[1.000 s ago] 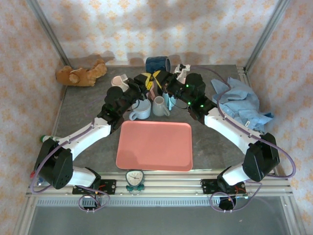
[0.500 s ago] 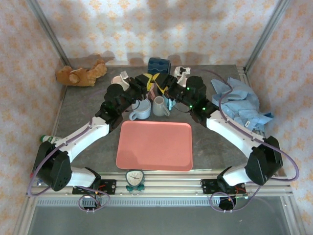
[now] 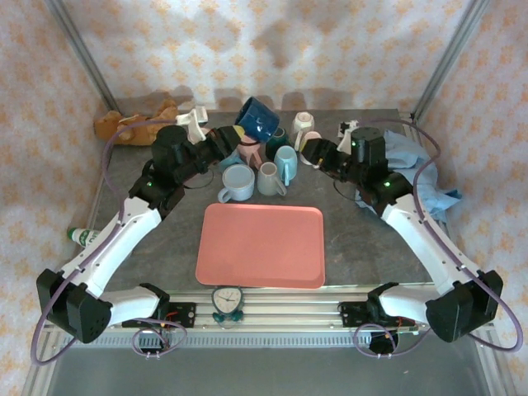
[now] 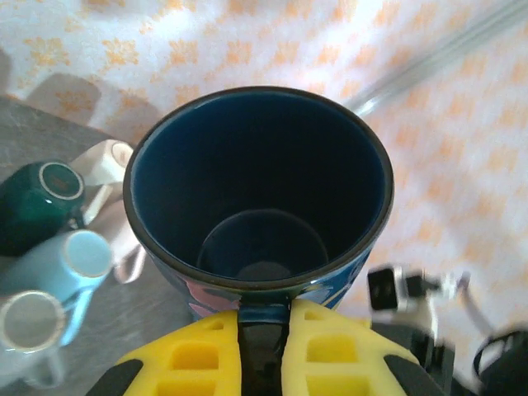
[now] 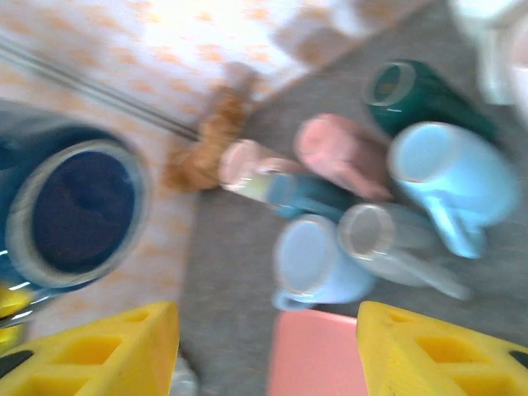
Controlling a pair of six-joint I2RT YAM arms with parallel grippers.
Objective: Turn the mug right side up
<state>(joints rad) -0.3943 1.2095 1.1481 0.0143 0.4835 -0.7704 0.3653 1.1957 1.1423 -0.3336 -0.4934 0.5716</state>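
Observation:
A dark blue mug [image 3: 258, 118] hangs in the air above the cluster of mugs at the back of the table, tilted. My left gripper [image 3: 238, 134] is shut on its handle. In the left wrist view I look straight into the mug's mouth [image 4: 260, 165], and the yellow fingers [image 4: 198, 355] pinch the dark handle [image 4: 264, 351] of the mug. My right gripper [image 3: 310, 152] stands apart to the right, open with nothing in it. The right wrist view shows the blue mug [image 5: 70, 206] at far left, beyond the open right gripper [image 5: 268, 330].
Below stand a light blue mug [image 3: 237, 183], a grey mug [image 3: 270, 179], another light blue mug [image 3: 286, 161], a pink mug [image 3: 250, 154], a green mug [image 3: 275, 136] and a white mug [image 3: 304, 124]. A pink tray [image 3: 260, 245] lies in front. Teddy bear [image 3: 132, 125] back left, blue cloth [image 3: 412, 169] right.
My left gripper has taken the blue mug over from the right gripper above the cluster and tilted it. The right arm has drawn back to the right, clear of the mug.

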